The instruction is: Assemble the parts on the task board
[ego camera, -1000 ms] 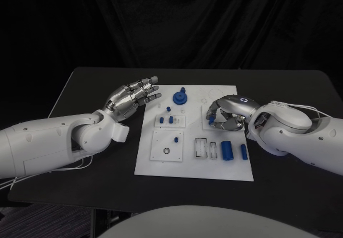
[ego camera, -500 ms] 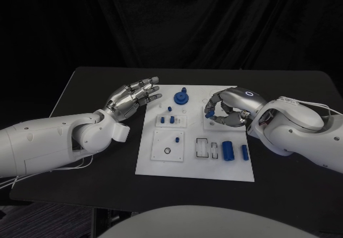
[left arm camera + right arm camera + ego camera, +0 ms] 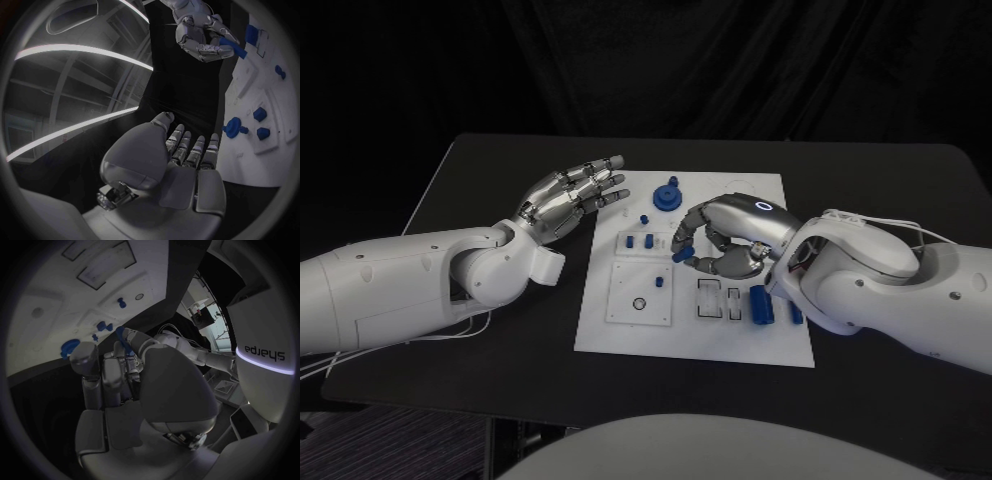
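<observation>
Black cloth is hanging behind the black table (image 3: 488, 180), and the white task board (image 3: 697, 340) is lying at its middle, long side running away from us. We are carrying a small blue part (image 3: 684, 256) in our right hand (image 3: 721, 240), pinched at the fingertips with the rest of the hand curled over it, just above the centre of the board. In the left wrist view the part (image 3: 231, 47) is showing as a short bar jutting out from the pinch; its exact shape we cannot tell.

Our left hand (image 3: 570, 196) is hovering open, fingers spread, off the board's left edge in the upper left, holding nothing. The right hand is therefore the nearer one to most seats on the board.

Below and left of the held part sits a square plate with a small ring (image 3: 638, 304) on it; just below the hand are two rectangular slots (image 3: 720, 300), long axes running up the frame, with two blue cylinders (image 3: 759, 304) lying parallel beside them at right. A blue gear on its post (image 3: 668, 194) is standing at the board's far end. We are judging that the part's long axis will need lining up with whichever seat it is bound for.
</observation>
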`<action>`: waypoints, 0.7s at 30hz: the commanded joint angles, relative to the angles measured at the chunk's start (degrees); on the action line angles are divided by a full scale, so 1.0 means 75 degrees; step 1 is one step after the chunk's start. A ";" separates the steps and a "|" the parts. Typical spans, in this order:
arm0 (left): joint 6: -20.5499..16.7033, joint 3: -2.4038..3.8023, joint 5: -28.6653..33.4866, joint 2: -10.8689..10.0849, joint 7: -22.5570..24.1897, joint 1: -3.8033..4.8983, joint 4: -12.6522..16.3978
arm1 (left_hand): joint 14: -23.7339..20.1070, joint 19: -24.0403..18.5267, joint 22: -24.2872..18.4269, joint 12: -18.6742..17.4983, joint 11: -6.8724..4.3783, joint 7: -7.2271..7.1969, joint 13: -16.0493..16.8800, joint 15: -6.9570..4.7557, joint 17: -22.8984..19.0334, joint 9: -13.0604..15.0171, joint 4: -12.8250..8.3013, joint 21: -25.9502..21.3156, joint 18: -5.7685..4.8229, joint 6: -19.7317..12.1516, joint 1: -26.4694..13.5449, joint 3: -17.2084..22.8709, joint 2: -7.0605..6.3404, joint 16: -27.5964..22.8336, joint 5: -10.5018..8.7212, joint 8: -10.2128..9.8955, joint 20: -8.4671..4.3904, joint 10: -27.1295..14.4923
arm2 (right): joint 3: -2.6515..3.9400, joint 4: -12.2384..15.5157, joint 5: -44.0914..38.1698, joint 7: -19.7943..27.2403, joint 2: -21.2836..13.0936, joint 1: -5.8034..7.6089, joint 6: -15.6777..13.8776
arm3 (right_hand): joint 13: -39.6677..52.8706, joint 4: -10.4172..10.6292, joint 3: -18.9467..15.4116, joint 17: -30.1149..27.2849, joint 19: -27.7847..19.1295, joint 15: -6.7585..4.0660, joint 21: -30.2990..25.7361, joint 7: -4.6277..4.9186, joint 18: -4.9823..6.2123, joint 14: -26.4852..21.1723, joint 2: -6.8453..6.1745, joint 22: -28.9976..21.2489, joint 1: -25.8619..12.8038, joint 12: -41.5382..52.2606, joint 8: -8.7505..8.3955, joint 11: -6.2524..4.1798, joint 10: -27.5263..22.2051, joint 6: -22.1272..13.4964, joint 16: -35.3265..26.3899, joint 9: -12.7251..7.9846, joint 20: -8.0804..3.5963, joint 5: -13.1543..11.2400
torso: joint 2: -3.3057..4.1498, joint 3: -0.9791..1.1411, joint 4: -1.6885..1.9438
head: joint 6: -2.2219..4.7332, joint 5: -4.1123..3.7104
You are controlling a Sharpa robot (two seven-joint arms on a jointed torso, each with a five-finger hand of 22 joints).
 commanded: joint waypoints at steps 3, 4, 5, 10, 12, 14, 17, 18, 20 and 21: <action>0.0097 0.0007 0.0021 -0.0012 0.0051 -0.0013 0.0011 | 0.0019 0.0065 -0.0001 0.0031 0.0034 -0.0001 0.0012 0.0023 0.0011 0.0008 -0.0004 0.0034 0.0024 0.0059 -0.0062 0.0048 0.0012 0.0048 0.0047 0.0042 0.0012 0.0027 | 0.0000 -0.0238 -0.0655 0.0093 0.0471 -0.0202 0.0654 | -0.0056 0.0033 0.0042 -0.0019 0.0039 0.0017 0.0004 -0.0006 -0.0153 0.0040 0.0007 0.0793 -0.0152 -0.0165 0.0022 0.0002 0.0045 0.0036 -0.0010 0.0058 -0.0007 0.0039 | 0.0008 0.0019 -0.0005 | 0.0001 0.0015; 0.0094 0.0007 0.0021 -0.0016 0.0050 -0.0013 0.0013 | 0.0019 0.0065 -0.0001 0.0031 0.0034 -0.0001 0.0012 0.0023 0.0011 0.0008 -0.0004 0.0034 0.0024 0.0059 -0.0062 0.0048 0.0012 0.0048 0.0047 0.0042 0.0012 0.0027 | 0.0000 -0.0288 -0.0747 0.0095 0.0581 -0.0245 0.0721 | -0.0062 0.0035 0.0041 -0.0016 0.0038 0.0018 -0.0001 -0.0005 -0.0153 0.0042 0.0005 0.0792 -0.0159 -0.0182 0.0018 0.0004 0.0047 0.0028 -0.0011 0.0063 -0.0006 0.0038 | 0.0007 0.0018 -0.0003 | 0.0001 0.0012; 0.0089 0.0007 0.0021 -0.0023 0.0048 -0.0013 0.0017 | 0.0019 0.0066 -0.0001 0.0033 0.0035 0.0000 0.0012 0.0022 0.0011 0.0008 -0.0005 0.0034 0.0024 0.0060 -0.0062 0.0052 0.0013 0.0049 0.0047 0.0043 0.0012 0.0028 | 0.0000 -0.0327 -0.0813 0.0098 0.0667 -0.0278 0.0768 | -0.0066 0.0036 0.0040 0.0001 0.0043 0.0020 0.0008 -0.0005 -0.0155 0.0048 0.0004 0.0794 -0.0164 -0.0196 0.0015 0.0005 0.0052 0.0022 -0.0007 0.0067 -0.0006 0.0037 | 0.0002 0.0010 -0.0001 | 0.0001 0.0006; 0.0045 0.0007 0.0021 -0.0099 0.0033 -0.0014 0.0071 | 0.0044 0.0077 -0.0005 0.0069 0.0050 0.0019 0.0017 0.0026 0.0018 0.0014 -0.0015 0.0036 0.0016 0.0100 -0.0070 0.0106 0.0015 0.0086 0.0049 0.0051 0.0012 0.0046 | 0.0001 -0.0487 -0.1113 0.0095 0.1022 -0.0398 0.0930 | -0.0082 0.0033 0.0041 0.0226 0.0131 0.0017 0.0187 -0.0008 -0.0191 0.0146 0.0005 0.0844 -0.0177 -0.0248 0.0007 0.0001 0.0094 0.0011 0.0064 0.0090 -0.0006 0.0036 | -0.0003 0.0006 -0.0008 | 0.0001 0.0000; 0.0028 0.0007 0.0022 -0.0125 0.0031 -0.0014 0.0085 | 0.0049 0.0076 -0.0014 0.0080 0.0056 0.0023 0.0019 0.0029 0.0019 0.0016 -0.0020 0.0035 0.0014 0.0112 -0.0075 0.0118 0.0005 0.0094 0.0046 0.0054 0.0012 0.0053 | 0.0002 -0.0555 -0.1218 0.0079 0.1156 -0.0442 0.1004 | -0.0099 0.0017 0.0044 0.0368 0.0192 0.0008 0.0298 -0.0021 -0.0211 0.0219 -0.0002 0.0875 -0.0180 -0.0308 0.0007 -0.0011 0.0149 0.0042 0.0114 0.0122 -0.0011 0.0033 | 0.0005 0.0012 0.0000 | 0.0001 -0.0003; 0.0016 0.0007 0.0022 -0.0135 0.0032 -0.0014 0.0088 | 0.0049 0.0076 -0.0014 0.0080 0.0056 0.0023 0.0019 0.0029 0.0019 0.0016 -0.0020 0.0035 0.0014 0.0112 -0.0075 0.0118 0.0005 0.0094 0.0046 0.0054 0.0012 0.0053 | 0.0002 -0.0618 -0.1278 0.0061 0.1256 -0.0472 0.1071 | -0.0106 0.0014 0.0047 0.0403 0.0210 0.0005 0.0327 -0.0025 -0.0216 0.0238 -0.0001 0.0883 -0.0184 -0.0333 -0.0001 -0.0015 0.0175 0.0054 0.0126 0.0134 -0.0014 0.0029 | 0.0012 0.0014 0.0023 | 0.0001 -0.0010; 0.0003 0.0007 0.0022 -0.0150 0.0035 -0.0014 0.0095 | 0.0048 0.0074 -0.0022 0.0084 0.0059 0.0027 0.0019 0.0030 0.0018 0.0017 -0.0022 0.0034 0.0011 0.0118 -0.0079 0.0124 -0.0002 0.0092 0.0045 0.0056 0.0013 0.0056 | 0.0002 -0.0750 -0.1348 0.0035 0.1428 -0.0520 0.1196 | -0.0115 0.0004 0.0051 0.0549 0.0276 -0.0005 0.0457 -0.0032 -0.0240 0.0304 0.0003 0.0918 -0.0188 -0.0377 -0.0014 -0.0027 0.0231 0.0082 0.0173 0.0162 -0.0021 0.0022 | 0.0014 0.0001 0.0053 | 0.0001 -0.0018; 0.0001 0.0007 0.0022 -0.0152 0.0035 -0.0014 0.0097 | 0.0048 0.0074 -0.0022 0.0084 0.0059 0.0027 0.0019 0.0030 0.0018 0.0017 -0.0022 0.0034 0.0011 0.0118 -0.0079 0.0124 -0.0002 0.0092 0.0045 0.0056 0.0013 0.0056 | 0.0002 -0.0770 -0.1355 0.0033 0.1454 -0.0527 0.1213 | -0.0118 -0.0002 0.0048 0.0792 0.0375 -0.0024 0.0662 -0.0043 -0.0281 0.0409 0.0006 0.0974 -0.0195 -0.0400 -0.0015 -0.0039 0.0288 0.0116 0.0255 0.0186 -0.0028 0.0023 | 0.0016 -0.0001 0.0053 | 0.0001 -0.0018; 0.0003 0.0006 0.0022 -0.0151 0.0031 -0.0015 0.0096 | 0.0049 0.0071 -0.0029 0.0087 0.0060 0.0028 0.0019 0.0030 0.0018 0.0017 -0.0023 0.0033 0.0011 0.0122 -0.0080 0.0126 -0.0004 0.0093 0.0045 0.0056 0.0013 0.0058 | 0.0002 -0.0824 -0.1372 0.0029 0.1526 -0.0552 0.1257 | -0.0126 -0.0009 0.0045 0.0892 0.0421 -0.0029 0.0739 -0.0051 -0.0293 0.0464 0.0004 0.0994 -0.0205 -0.0444 -0.0033 -0.0052 0.0334 0.0136 0.0293 0.0211 -0.0042 0.0029 | 0.0018 -0.0003 0.0043 | 0.0001 -0.0018; 0.0004 0.0006 0.0022 -0.0147 0.0030 -0.0015 0.0093 | 0.0049 0.0071 -0.0029 0.0087 0.0060 0.0028 0.0019 0.0030 0.0018 0.0017 -0.0023 0.0033 0.0011 0.0122 -0.0080 0.0126 -0.0004 0.0093 0.0045 0.0056 0.0013 0.0058 | 0.0002 -0.0839 -0.1377 0.0028 0.1548 -0.0562 0.1269 | -0.0126 -0.0009 0.0045 0.0892 0.0421 -0.0029 0.0739 -0.0051 -0.0293 0.0464 0.0004 0.0994 -0.0205 -0.0444 -0.0033 -0.0052 0.0334 0.0136 0.0293 0.0211 -0.0042 0.0029 | 0.0021 -0.0002 0.0042 | 0.0001 -0.0019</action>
